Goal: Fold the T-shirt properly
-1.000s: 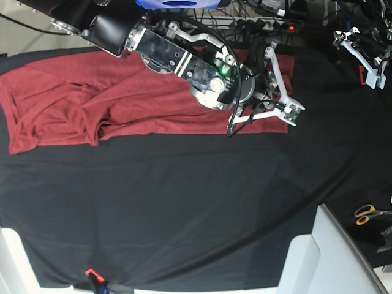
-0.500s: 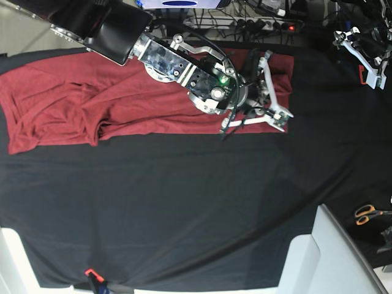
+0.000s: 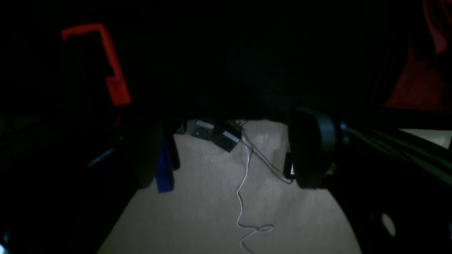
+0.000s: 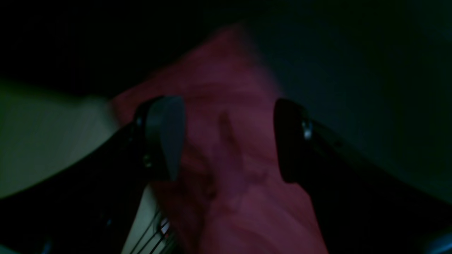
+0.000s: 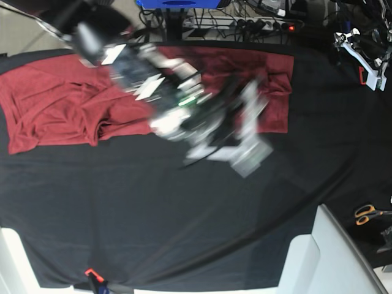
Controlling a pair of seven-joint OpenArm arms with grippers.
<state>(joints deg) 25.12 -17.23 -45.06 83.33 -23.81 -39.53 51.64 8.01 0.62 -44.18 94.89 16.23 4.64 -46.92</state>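
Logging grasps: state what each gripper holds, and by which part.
Nothing: right gripper is open above the T-shirt; left gripper is away from it, grasping nothing visible.

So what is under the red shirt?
The shirt lies on the black table cover. The blurred right arm hides its middle part; what is under the cover cannot be seen.

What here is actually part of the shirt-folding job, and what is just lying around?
Part of the job:
- brick-red long-sleeved knit T-shirt
- right gripper, open over the shirt

Just lying about:
- orange-handled scissors
- black cloth table cover
- white cable on the floor
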